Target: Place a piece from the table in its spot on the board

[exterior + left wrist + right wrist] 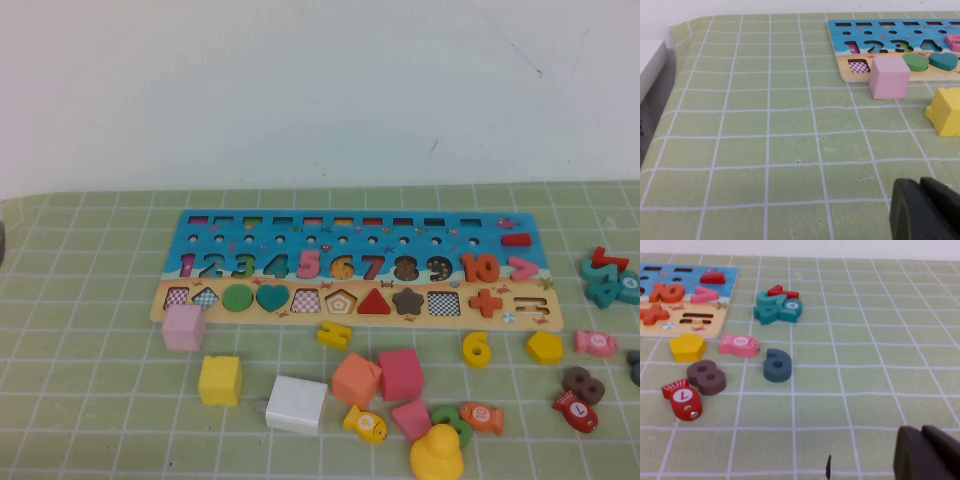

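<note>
Lying loose near the table's near edge, the yellow wooden pentagon block [544, 347] awaits its slot on the blue wooden puzzle board [355, 268]; left gripper [927, 210] and right gripper [930, 452] hover apart, both closed and empty.

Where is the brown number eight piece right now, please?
In the high view, the brown number eight piece lies at the robot's right, off the board, touching the red fish piece.
</note>
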`<action>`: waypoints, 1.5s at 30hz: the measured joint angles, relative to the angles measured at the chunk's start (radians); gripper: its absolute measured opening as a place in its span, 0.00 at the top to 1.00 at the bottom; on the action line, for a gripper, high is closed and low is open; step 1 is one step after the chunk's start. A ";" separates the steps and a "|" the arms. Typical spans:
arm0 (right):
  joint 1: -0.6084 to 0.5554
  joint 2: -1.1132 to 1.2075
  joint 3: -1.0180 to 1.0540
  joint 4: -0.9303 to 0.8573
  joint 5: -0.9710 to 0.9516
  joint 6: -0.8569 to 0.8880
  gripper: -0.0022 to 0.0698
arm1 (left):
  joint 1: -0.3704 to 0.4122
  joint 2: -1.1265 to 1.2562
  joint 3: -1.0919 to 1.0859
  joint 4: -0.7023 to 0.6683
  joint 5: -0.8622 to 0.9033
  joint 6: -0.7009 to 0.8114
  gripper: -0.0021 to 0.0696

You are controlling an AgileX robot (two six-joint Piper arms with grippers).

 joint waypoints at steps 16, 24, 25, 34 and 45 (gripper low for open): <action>0.000 0.000 0.008 0.000 -0.042 0.000 0.96 | 0.000 0.000 0.000 0.000 0.000 -0.002 0.97; 0.000 0.000 0.008 0.000 -0.042 0.000 0.96 | 0.000 0.000 0.000 0.000 0.000 -0.011 0.97; 0.000 0.000 0.008 0.000 -0.042 0.000 0.96 | 0.000 0.000 0.000 0.000 0.000 -0.011 0.97; 0.000 0.000 0.008 -0.014 -0.184 -0.004 0.96 | 0.000 0.000 0.000 0.000 0.000 -0.011 0.97; 0.000 0.000 0.010 -0.080 -0.959 -0.011 0.96 | 0.000 0.000 0.000 0.000 0.000 -0.011 0.97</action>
